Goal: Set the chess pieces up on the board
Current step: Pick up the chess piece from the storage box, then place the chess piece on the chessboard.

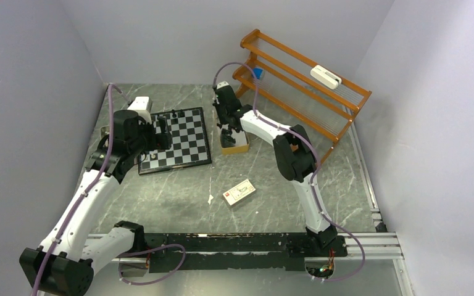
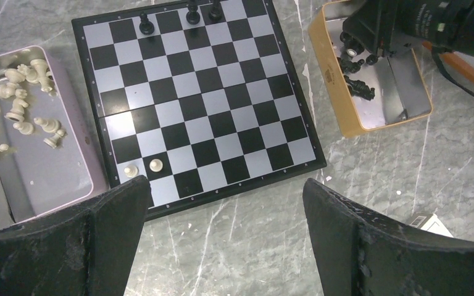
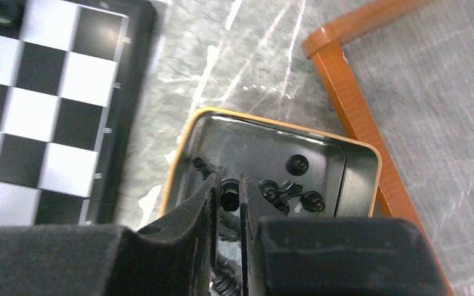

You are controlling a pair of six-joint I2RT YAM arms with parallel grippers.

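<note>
Top external: two arms reach across a grey marbled tabletop (image 1: 179, 200), where the board (image 1: 188, 135) lies flat left of centre and an orange rack (image 1: 302, 92) stands at the far right.
Board: from the left wrist it sits between a pale tin (image 2: 74, 135) on one side and a tan tin (image 2: 333, 92) on the other, each just beside its dark border.
Pieces on the board: three black pieces (image 2: 146, 23) stand along the far row. Two pale pieces (image 2: 155, 165) stand side by side on the second row from the near edge, close to the corner by the pale tin.
Pieces off the board: pale chessmen (image 2: 12, 105) lie jumbled in the pale tin, and black chessmen (image 2: 359, 87) lie in the tan tin.
Left pincer (image 2: 225, 188): spread wide with nothing in it, hanging above the board's near edge.
Right pincer (image 3: 228, 185): lowered into the tan tin, its jaws drawn close about a single black piece (image 3: 229, 196) between them, with others lying loose just beside.
Loose item: a small card box (image 1: 239, 192) lies on the tabletop, well apart from the board and nearer the arm bases.
</note>
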